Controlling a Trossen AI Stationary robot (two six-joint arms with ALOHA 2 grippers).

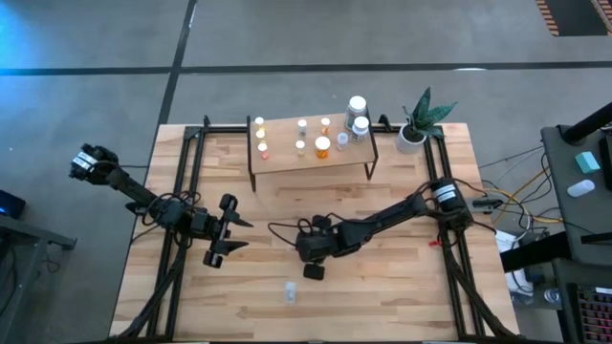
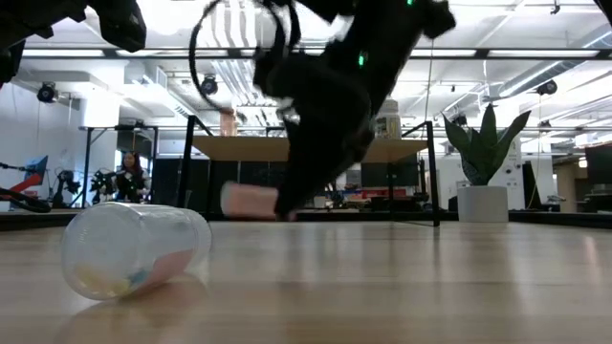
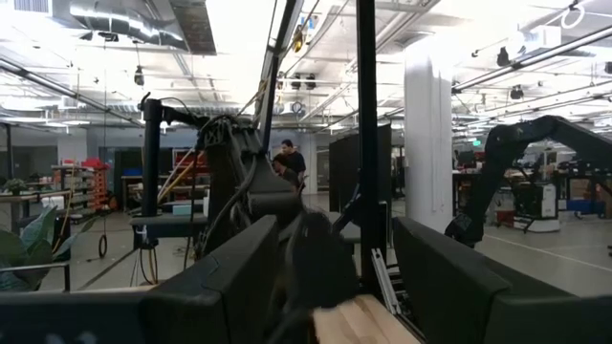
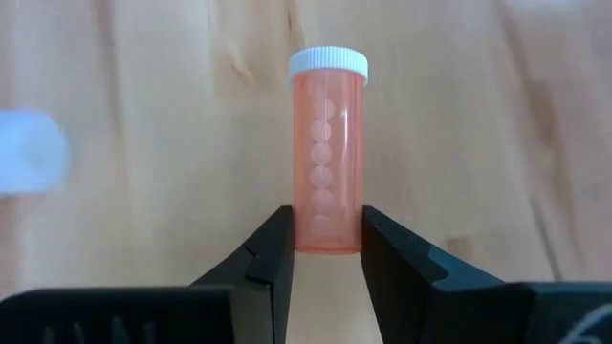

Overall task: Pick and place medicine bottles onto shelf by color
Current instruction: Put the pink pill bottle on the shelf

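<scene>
**Most bottles are on the shelf; one is left on the surface and one is in the right pincer**

The shelf (image 1: 287, 161) stands at the far side of the surface (image 1: 402, 296) and already carries about ten medicine bottles (image 1: 322, 146), orange, yellow and pale ones, with two larger white-capped ones at its right end, near the potted plant (image 1: 418, 122). Whether they are correctly grouped by color I cannot say for sure; they are too small in the high view.

The right pincer (image 4: 326, 250) is low over the middle of the surface. Its two fingers sit on both sides of the bottom end of an orange bottle (image 4: 328, 153) with a white cap. The fingers touch it, so I judge the grasp is made, and the bottle seems lifted already.

A clear bottle (image 2: 134, 248) lies on its side on the surface, nearer the front edge, close to the right pincer but apart from it.

The left pincer (image 1: 226, 239) waits at the left part of the surface, its fingers apart and holding nothing.

So, in my judgement, the task is almost finished: the orange bottle must go to the shelf, then the clear one.
</scene>
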